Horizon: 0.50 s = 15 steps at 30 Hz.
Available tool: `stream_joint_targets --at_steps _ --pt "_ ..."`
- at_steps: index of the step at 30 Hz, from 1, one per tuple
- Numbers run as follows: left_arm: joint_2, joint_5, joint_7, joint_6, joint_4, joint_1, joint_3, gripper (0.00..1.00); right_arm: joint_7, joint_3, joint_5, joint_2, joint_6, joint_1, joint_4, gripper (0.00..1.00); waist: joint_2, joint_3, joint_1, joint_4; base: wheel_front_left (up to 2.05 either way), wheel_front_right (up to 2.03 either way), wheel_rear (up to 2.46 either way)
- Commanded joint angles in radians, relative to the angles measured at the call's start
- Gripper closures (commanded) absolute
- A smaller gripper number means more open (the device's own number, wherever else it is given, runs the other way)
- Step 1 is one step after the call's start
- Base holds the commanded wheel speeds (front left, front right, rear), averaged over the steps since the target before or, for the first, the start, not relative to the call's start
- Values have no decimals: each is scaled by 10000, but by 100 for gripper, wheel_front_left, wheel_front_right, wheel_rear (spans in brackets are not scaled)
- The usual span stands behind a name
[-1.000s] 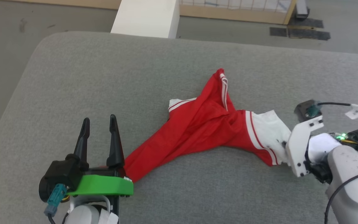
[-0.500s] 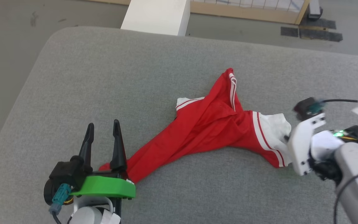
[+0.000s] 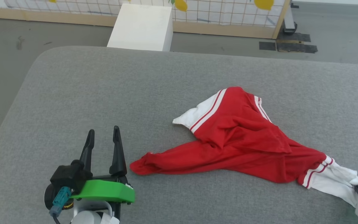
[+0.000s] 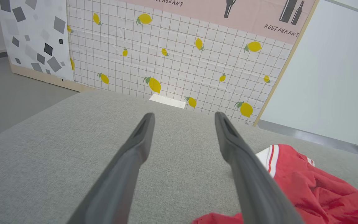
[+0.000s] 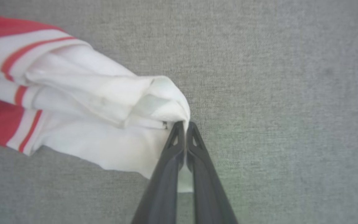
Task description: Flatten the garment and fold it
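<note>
grey padded bench (image 3: 104, 87) carries your crumpled red garment (image 3: 244, 140). your right tool (image 5: 184, 126) is clamped on its white sleeve (image 5: 104, 102), likely to pull it flat; your left tool (image 3: 103, 130) stands spread wide just beside the garment's red tail.

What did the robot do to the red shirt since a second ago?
The right gripper pinched shut on the white sleeve of the red jersey shirt. It then dragged the sleeve to the robot's right and nearer the robot, so the bunched shirt got pulled out longer and flatter on the grey fabric surface. The left gripper stayed open and empty beside the shirt's other end.
</note>
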State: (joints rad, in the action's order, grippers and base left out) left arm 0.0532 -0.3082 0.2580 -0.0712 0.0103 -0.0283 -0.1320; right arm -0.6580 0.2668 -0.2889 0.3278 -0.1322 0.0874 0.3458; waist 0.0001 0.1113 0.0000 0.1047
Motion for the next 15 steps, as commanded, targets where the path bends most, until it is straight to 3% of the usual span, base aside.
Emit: stream_joint_targets --at_steps 1,2,3,10,15 --pt "-29 -90 37 44 -44 93 50 0 164 156 147 -261 15 -42 -130 100 -1 -18 0 -136 0 0 0" --pt "-29 -97 37 48 -83 101 65 0 352 178 199 -418 15 -73 -251 6 -1 -26 0 -189 0 0 0" --pt "-29 -103 37 56 -120 103 72 0 597 199 148 -543 15 -48 -362 0 -1 -41 0 -224 0 0 0" --pt "-29 -281 37 131 -456 86 72 0 2959 1089 -383 -1645 15 87 -1577 0 -1 -348 0 -301 0 0 0" --pt "-29 -719 38 34 -863 114 -10 0 3786 1546 -540 -2325 15 -376 -2321 0 -1 -557 0 -375 0 0 0"
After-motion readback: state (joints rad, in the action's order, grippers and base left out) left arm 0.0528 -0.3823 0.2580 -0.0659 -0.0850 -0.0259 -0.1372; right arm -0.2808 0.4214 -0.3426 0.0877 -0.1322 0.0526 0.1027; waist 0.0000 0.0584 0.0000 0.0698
